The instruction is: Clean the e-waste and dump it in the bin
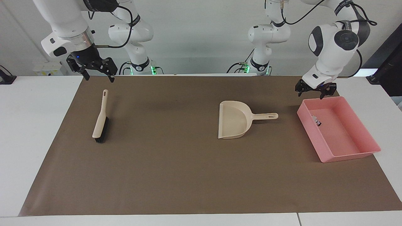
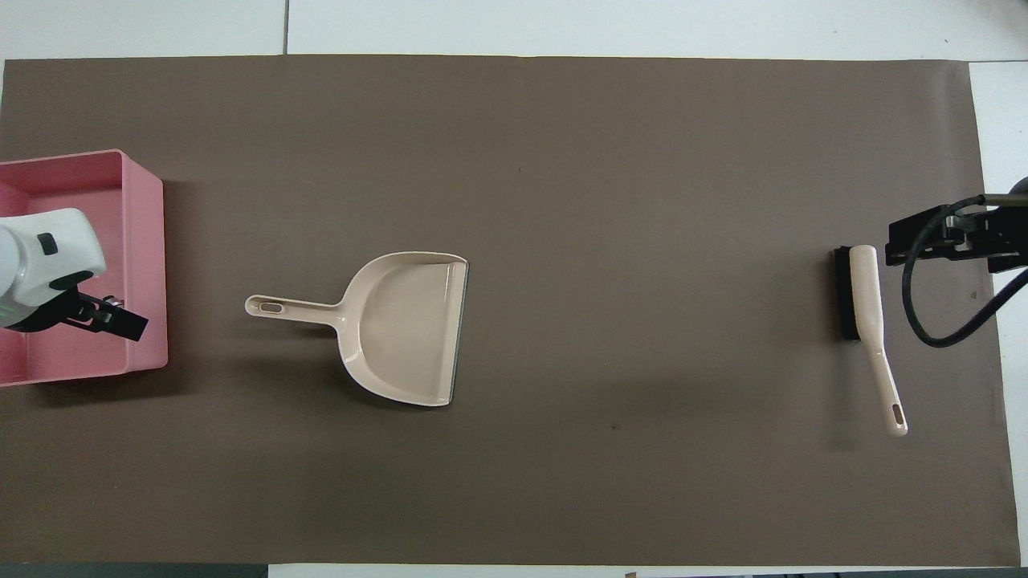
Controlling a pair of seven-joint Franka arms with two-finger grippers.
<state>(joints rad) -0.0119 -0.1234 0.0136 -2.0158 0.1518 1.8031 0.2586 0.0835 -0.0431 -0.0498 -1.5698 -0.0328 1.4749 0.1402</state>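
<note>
The e-waste (image 1: 316, 121) lies as small pieces inside the pink bin (image 1: 345, 153), at the left arm's end of the table. In the overhead view my left hand covers most of it in the bin (image 2: 144, 241). My left gripper (image 1: 314, 91) is open and empty, up in the air over the bin's edge nearest the robots; it also shows in the overhead view (image 2: 108, 317). My right gripper (image 1: 98, 77) is open and empty, raised over the mat's edge near the brush handle; it also shows in the overhead view (image 2: 956, 241).
A beige dustpan (image 1: 234, 121) lies empty on the brown mat beside the bin, its handle toward the bin; it also shows from overhead (image 2: 405, 325). A beige brush (image 1: 101, 117) with black bristles lies at the right arm's end (image 2: 866, 305).
</note>
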